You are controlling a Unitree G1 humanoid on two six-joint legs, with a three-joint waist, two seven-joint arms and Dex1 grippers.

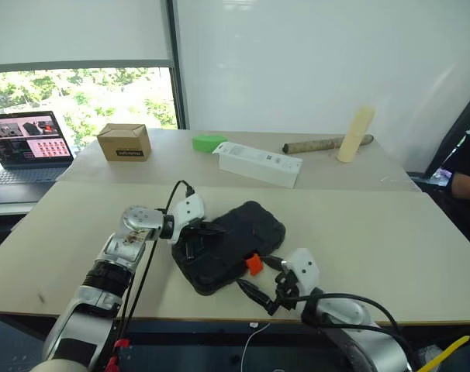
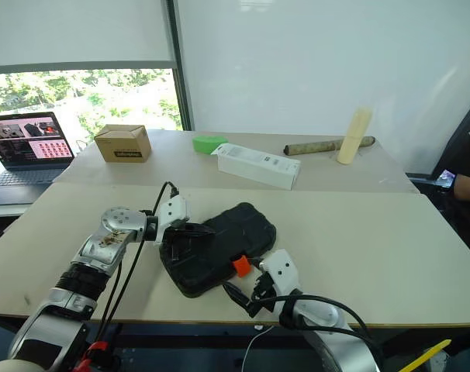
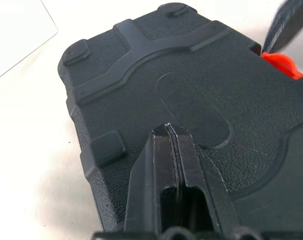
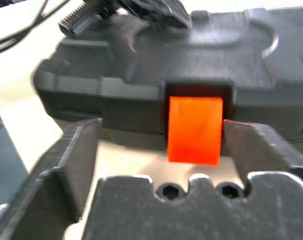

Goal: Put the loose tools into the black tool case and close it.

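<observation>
**Mia:** Jaws first — the left gripper [image 3: 172, 131] has its two fingers pressed tight together, with nothing between them. It rests its tips on top of the black tool case [image 1: 233, 242]. The right gripper [image 4: 161, 145] has its fingers wide apart, one on each side of the orange latch [image 4: 195, 129], and I don't think they squeeze it.

**Sam:** Where is the case?

**Mia:** It lies flat on the table [image 1: 359, 232], near the front edge, in the middle. The lid is down. The latch is on the near side, facing the right gripper. I see no loose tools lying about, so I guess they are inside.

**Sam:** Is the case hard or soft?

**Mia:** Hard, I think. It looks like stiff, bumpy plastic, so it should not bend or slip much. With tools in it, it is likely a bit heavy — good, it won't slide easily.

**Sam:** Where should a gripper hold it?

**Mia:** Push down on the flat lid to keep it steady. For the latch, press its flat orange face. It is small and could snap, so go gently.

**Sam:** And the long white box [image 1: 260, 163]?

**Mia:** Far away, at the back. Leave it.
</observation>
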